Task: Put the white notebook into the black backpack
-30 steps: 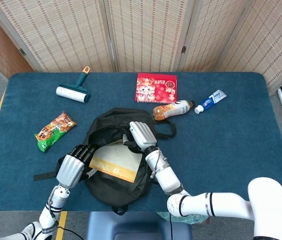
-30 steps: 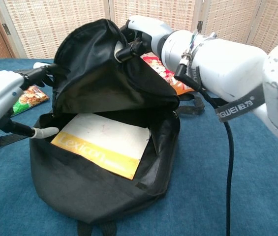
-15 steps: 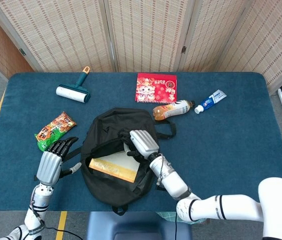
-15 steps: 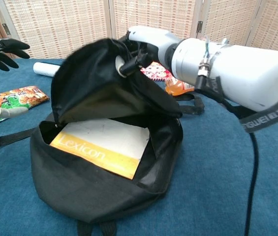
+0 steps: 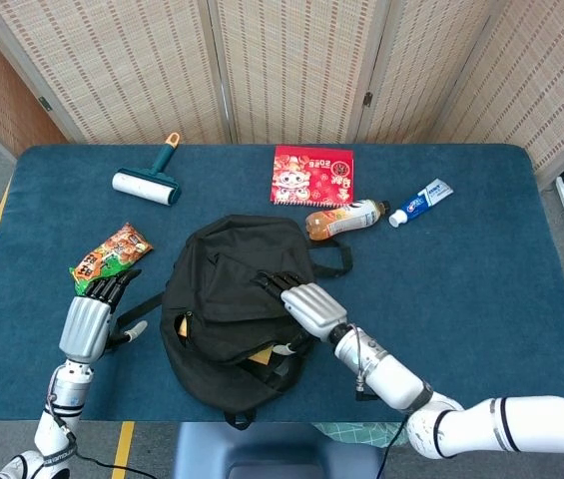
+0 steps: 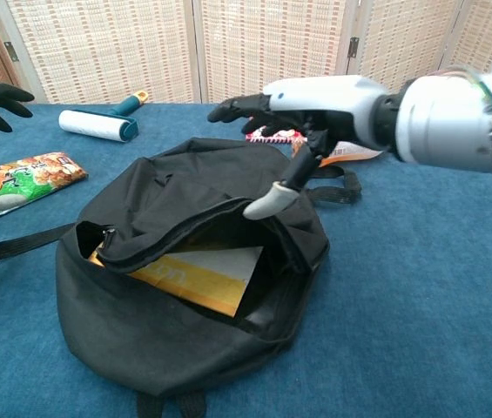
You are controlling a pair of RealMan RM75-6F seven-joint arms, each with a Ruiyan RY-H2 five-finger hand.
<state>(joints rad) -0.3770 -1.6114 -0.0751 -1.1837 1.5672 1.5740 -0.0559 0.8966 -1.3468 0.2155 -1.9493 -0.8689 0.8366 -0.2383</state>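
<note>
White notebook [image 6: 200,272] lies inside black backpack [image 6: 167,331], yellow edge showing at the mouth, flap slumped over it. Right hand [image 6: 293,109] above the flap, fingers spread, holding nothing. Left hand [image 5: 90,321] empty, fingers apart, beside the snack packet [image 5: 109,260] on the desk [image 5: 461,269].

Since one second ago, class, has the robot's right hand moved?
Yes. The right hand has let go of the backpack flap and drawn back toward the robot, away from the orange bottle, now open above the bag.

black backpack [image 5: 227,289], white-and-yellow notebook [image 6: 195,272]
</note>
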